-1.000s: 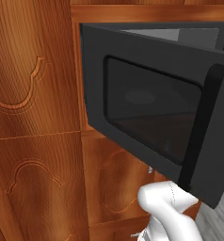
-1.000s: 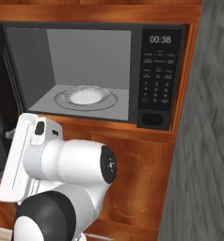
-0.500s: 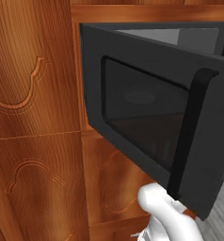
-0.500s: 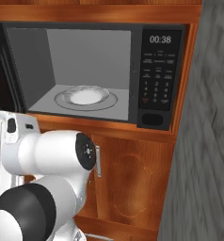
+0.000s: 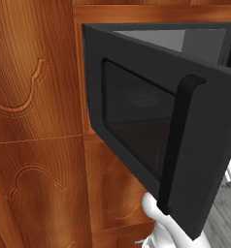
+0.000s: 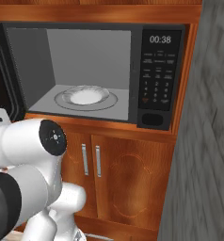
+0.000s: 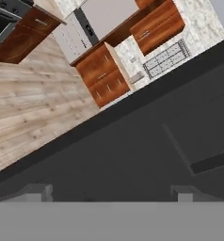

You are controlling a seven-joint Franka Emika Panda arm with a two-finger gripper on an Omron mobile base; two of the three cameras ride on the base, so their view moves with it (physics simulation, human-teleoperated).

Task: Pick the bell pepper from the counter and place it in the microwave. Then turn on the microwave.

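Observation:
The microwave [image 6: 162, 28] stands open, and its grey inside holds a glass turntable [image 6: 85, 97] with a dish on it. Its black door [image 5: 137, 121] with the vertical bar handle [image 5: 178, 145] swings out over my arm. In the hand view my gripper [image 7: 111, 193] is open, its two fingertips close under the dark face of the door [image 7: 147, 141] with nothing between them. The bell pepper is out of view. Far across the room the hand view shows a stretch of marbled wall [image 7: 128, 52] above wooden drawers.
The keypad [image 6: 156, 89] and clock sit on the microwave's right side. Wooden cabinet doors [image 6: 114, 183] hang below it and tall wood panels [image 5: 35, 121] stand to its left. A grey wall [image 6: 208, 141] closes off the right. A barred window is in the far wall.
The microwave door has swung, its handle shifting left in the left base view. My arm has moved up and to the left in the right base view. The gripper stays open.

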